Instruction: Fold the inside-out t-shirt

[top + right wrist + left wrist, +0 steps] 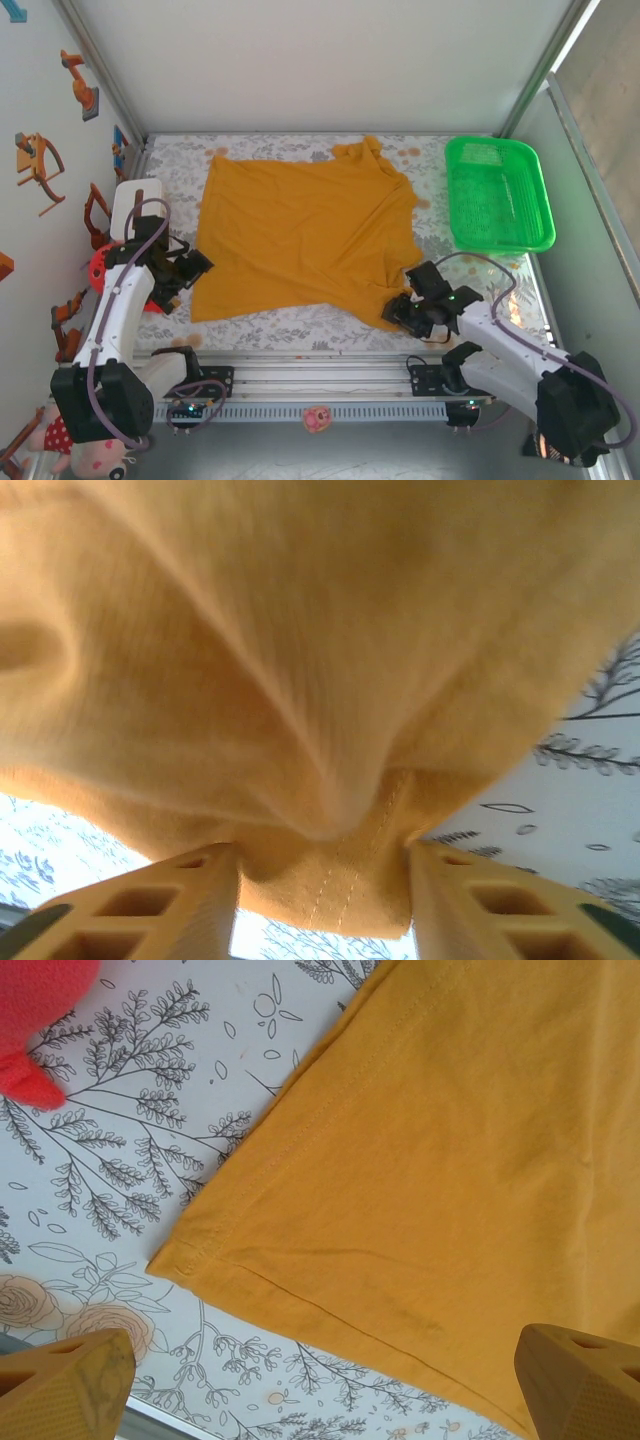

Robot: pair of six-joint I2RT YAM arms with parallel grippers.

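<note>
Here's the mustard t-shirt (300, 240), spread mostly flat across the middle of the floral table (300, 340), with the green basket (500, 190) off beside its far right corner. The right end effector (325, 905) is at the near right corner of the shirt, its jaws closing on a bunched fold of hem. The double stitching sits right between the fingers (180, 900). The left end effector (183, 270) hangs wide open, holding nothing, just off the near left corner (185, 1260) of the shirt.

So where could this come apart? First, that right-hand pinch. It looks like a gathered lump rather than a clean single edge, and soft cotton like this could slide out mid-lift, or the end effector could drag extra layers along and leave a crooked crease.

Second, the imbalance. Only one corner is about to be held, so a pull from the right alone would likely skew the whole shirt toward that side and rumple the flat panel.

Third, the left side. Those open fingers sit above bare table as much as fabric, so a descent from here could close on nothing, or catch just the stitched lip.

Also worth watching is the red object (30, 1040) close by the left arm — a wide sweep might bump it. And the far right of the shirt is already bunched near the basket (372, 155), so a fold over it would probably trap wrinkles.
</note>
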